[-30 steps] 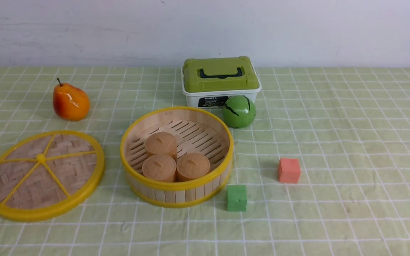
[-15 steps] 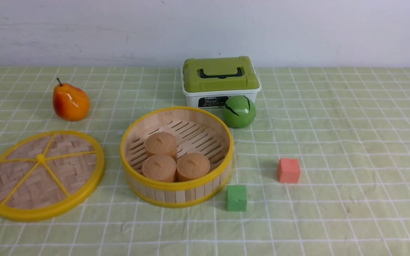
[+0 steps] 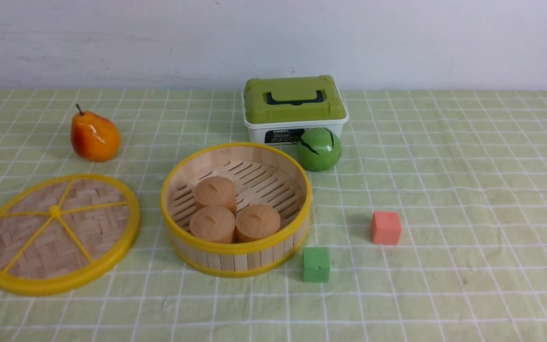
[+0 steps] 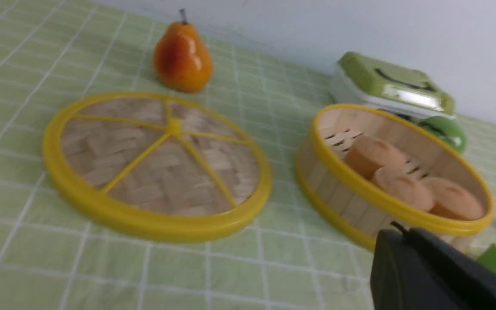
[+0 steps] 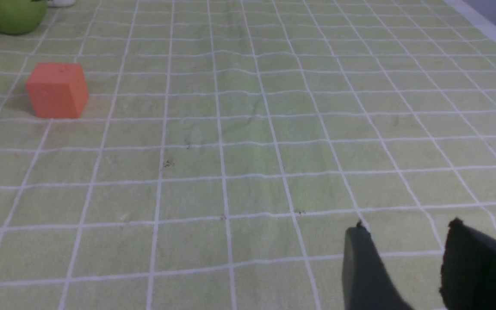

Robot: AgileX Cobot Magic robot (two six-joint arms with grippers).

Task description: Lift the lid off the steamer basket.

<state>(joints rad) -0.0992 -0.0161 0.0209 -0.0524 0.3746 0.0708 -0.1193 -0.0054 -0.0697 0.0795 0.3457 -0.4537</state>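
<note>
The lid (image 3: 59, 235), a woven bamboo disc with a yellow rim, spokes and centre knob, lies flat on the cloth to the left of the steamer basket (image 3: 235, 260). The basket stands uncovered, with three tan round buns (image 3: 214, 190) on its slatted floor. In the left wrist view, my left gripper (image 4: 403, 230) hovers shut and empty on the near side of the basket (image 4: 342, 198), with the lid (image 4: 157, 163) beside it. My right gripper (image 5: 407, 224) is open over bare cloth, with nothing between its fingers. Neither gripper shows clearly in the front view.
An orange pear (image 3: 94, 137) sits behind the lid. A white box with a green handled top (image 3: 293, 102) and a green ball (image 3: 319, 149) stand behind the basket. A green cube (image 3: 315, 264) and a red-orange cube (image 3: 385, 227) lie to the basket's right.
A dark bit of my left arm showed at the lower left edge of the front view half a second ago and has almost dropped out. Lid and basket have not moved.
</note>
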